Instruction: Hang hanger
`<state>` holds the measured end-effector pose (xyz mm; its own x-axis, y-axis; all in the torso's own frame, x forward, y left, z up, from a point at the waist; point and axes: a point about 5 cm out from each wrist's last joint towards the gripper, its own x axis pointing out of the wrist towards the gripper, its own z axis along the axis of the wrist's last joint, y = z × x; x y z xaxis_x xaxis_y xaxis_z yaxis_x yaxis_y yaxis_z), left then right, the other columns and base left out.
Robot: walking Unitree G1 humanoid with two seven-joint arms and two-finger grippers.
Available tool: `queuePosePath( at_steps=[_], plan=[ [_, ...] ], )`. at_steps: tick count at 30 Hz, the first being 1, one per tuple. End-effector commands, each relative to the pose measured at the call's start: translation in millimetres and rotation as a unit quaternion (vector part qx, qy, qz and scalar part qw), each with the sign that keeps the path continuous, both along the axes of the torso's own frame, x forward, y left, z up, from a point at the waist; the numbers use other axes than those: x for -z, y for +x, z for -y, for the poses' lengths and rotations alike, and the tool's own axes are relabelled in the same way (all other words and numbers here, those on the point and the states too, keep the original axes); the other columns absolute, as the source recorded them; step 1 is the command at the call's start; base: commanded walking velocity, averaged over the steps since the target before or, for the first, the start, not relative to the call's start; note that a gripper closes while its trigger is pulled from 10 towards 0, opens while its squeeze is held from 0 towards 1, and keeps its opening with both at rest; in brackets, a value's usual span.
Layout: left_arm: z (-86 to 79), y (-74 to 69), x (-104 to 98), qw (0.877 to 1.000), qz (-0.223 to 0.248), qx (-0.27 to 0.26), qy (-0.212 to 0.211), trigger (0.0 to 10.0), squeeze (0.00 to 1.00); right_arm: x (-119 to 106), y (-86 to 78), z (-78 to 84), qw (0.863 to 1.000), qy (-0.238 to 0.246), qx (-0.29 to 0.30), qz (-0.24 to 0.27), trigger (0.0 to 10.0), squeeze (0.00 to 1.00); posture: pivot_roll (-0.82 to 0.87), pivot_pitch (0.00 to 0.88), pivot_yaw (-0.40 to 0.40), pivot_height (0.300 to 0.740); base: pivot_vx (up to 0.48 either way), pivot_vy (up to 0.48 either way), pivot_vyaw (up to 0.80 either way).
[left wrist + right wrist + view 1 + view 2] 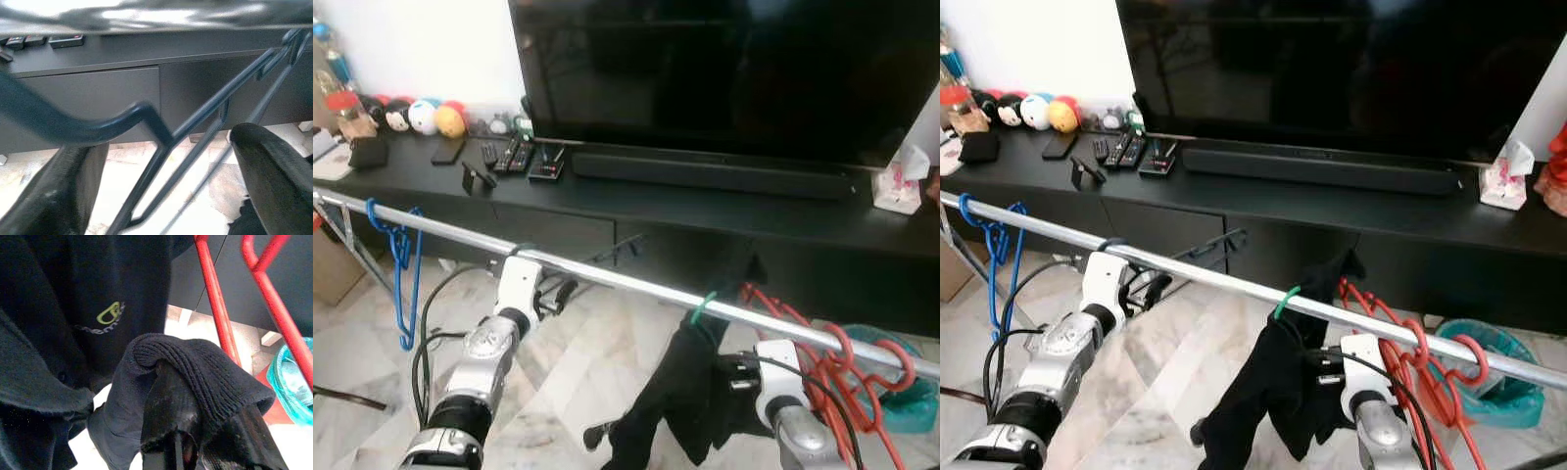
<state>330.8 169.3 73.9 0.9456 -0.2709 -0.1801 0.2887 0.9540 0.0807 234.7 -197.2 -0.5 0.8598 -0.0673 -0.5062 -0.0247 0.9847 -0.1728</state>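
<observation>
Hanging the dark hanger (161, 142) on the silver rail (607, 277) is the step in hand. The hanger is seen in the left wrist view, lying between the two black fingers (58, 196) of the left claw (558, 292). The fingers are spread wide, with a gap on each side of the hanger bars, so nothing is being squeezed. In the head views the left claw is held just under the rail, toward its left part. A thin dark bar (617, 252), likely part of this hanger, sticks out past the claw toward the black TV counter (705, 211).

To do this step well, the hook should be left hanging over the rail and the claw then drawn away. The hanger may slip if the fingers are not closed first. The free stretch of rail between the blue hangers (401, 264) and the green hook (702, 306) looks like a good place.

The hanger's long side runs forward and up, away from the robot. Its curved part bends back toward the claw.

The right claw (195, 431) is closed on the black shirt (680, 392), which hangs from the green hook. Red hangers (832, 372) are hung just beside it.
</observation>
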Motion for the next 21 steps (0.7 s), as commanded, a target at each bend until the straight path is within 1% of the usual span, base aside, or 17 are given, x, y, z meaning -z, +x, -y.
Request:
queuePosePath(
  at_steps=[1, 21],
  plan=[
    [1.5, -1.9, 1.9, 1.000, -0.007, 0.009, -0.003, 4.9, 0.00, -6.0, 4.1, -0.5, 1.000, 0.000, -0.001, 0.015, 10.0, 0.00, -0.04, 0.000, 0.014, 0.740, 0.000, 0.000, 0.00],
    [1.6, -2.2, 2.1, 1.000, -0.007, 0.011, -0.003, 4.9, 0.00, -5.8, 4.0, -0.2, 1.000, 0.000, 0.000, 0.015, 10.0, 0.00, -0.04, 0.000, 0.014, 0.740, 0.000, 0.000, 0.00]
  ],
)
